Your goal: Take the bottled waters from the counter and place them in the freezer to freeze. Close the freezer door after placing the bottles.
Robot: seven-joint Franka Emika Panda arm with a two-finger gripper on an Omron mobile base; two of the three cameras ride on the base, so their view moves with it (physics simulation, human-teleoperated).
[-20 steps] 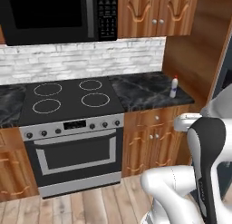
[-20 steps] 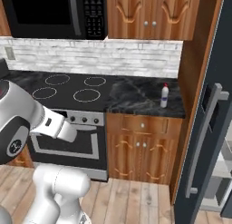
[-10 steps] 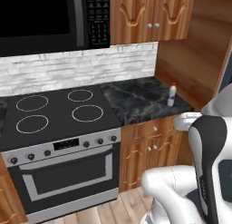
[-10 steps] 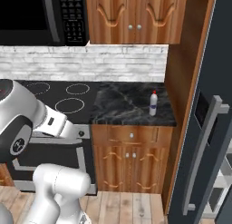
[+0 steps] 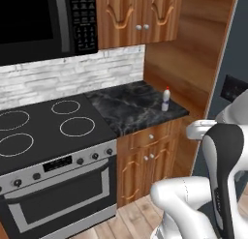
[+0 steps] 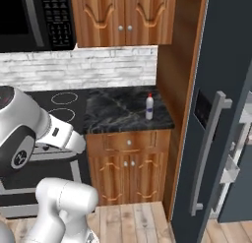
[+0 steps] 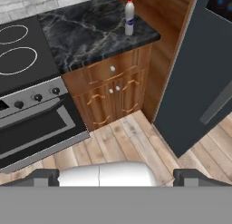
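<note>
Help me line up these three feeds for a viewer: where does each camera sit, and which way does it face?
Left base view: behind the arm's left, facing the counter and stovetop; white arm at lower right.
Right base view: behind its right, facing the counter and freezer door; arm at lower left.
Hand view: on the hand, looking down; open gripper at the bottom.
All share the red-capped bottle.

Two base cameras sit behind the arm, looking forward and down at the black marble counter [image 5: 131,107] from left and right. Both share its right end, near the wood panel, and the stovetop [image 6: 61,106] beside it. The hand camera looks down from a lower height, at the same counter's front edge.
</note>
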